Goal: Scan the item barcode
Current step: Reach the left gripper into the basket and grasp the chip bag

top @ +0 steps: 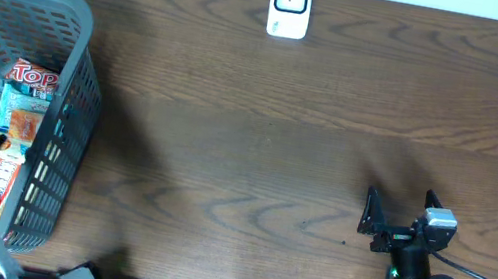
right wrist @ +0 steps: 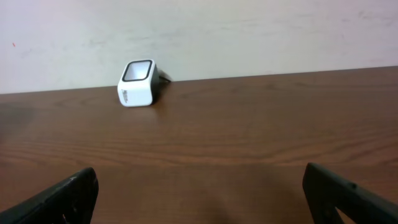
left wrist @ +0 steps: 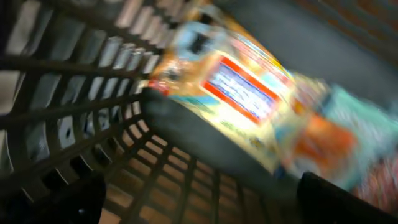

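Item 1: wood-grain tabletop [top: 246,159], which you see from overhead. Item 2: grey plastic lattice basket [top: 68,130] at your far left edge, holding the snack packets [top: 26,107], the upper one lettered "Top" in red. Item 3: your left gripper [left wrist: 199,202], lowered inside the basket with its jaws spread wide and nothing between them. Its wrist view is motion-blurred, but you can make out a yellow packet [left wrist: 242,99] with a red-bordered blue label lying ahead of the fingers against the basket wall. No barcode is legible. Item 4: white barcode scanner [top: 290,4] with a dark window, standing at the far middle edge of the tabletop by the wall, well apart from the basket. Item 5: your right gripper [top: 401,201], near the right front of the tabletop, jaws spread and empty, facing the scanner across bare wood.
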`<state>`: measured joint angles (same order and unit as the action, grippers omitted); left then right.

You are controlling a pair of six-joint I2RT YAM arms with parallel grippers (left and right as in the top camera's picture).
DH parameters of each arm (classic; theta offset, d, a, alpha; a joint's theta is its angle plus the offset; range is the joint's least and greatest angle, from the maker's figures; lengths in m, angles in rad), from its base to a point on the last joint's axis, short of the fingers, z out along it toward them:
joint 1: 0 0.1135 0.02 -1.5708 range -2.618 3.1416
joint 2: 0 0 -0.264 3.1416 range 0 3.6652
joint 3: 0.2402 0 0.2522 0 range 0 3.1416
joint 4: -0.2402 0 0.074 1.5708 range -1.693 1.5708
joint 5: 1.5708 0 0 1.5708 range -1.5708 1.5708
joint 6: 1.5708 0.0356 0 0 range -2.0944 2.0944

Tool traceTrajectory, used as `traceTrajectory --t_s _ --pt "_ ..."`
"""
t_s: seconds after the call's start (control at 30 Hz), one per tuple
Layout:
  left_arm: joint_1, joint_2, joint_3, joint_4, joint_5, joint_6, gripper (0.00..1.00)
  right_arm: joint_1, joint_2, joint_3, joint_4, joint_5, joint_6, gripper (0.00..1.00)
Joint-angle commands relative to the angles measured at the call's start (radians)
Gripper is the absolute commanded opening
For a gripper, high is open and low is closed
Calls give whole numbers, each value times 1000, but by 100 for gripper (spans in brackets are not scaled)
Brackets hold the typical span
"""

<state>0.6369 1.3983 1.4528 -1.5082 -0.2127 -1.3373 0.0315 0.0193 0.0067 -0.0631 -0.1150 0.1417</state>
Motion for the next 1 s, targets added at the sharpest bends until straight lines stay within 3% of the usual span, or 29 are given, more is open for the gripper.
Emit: traceTrajectory --t_s 0.0,0.3,0.97 --pt "31 61 -39 -5 -50 -301 98 6 -1 -1 -4 5 7 99" --pt "47 162 -141 53 -32 -532 98 6 -1 -1 -4 5 7 99" --pt "47 164 -307 403 -103 -550 98 6 -1 -1 -4 5 7 99"
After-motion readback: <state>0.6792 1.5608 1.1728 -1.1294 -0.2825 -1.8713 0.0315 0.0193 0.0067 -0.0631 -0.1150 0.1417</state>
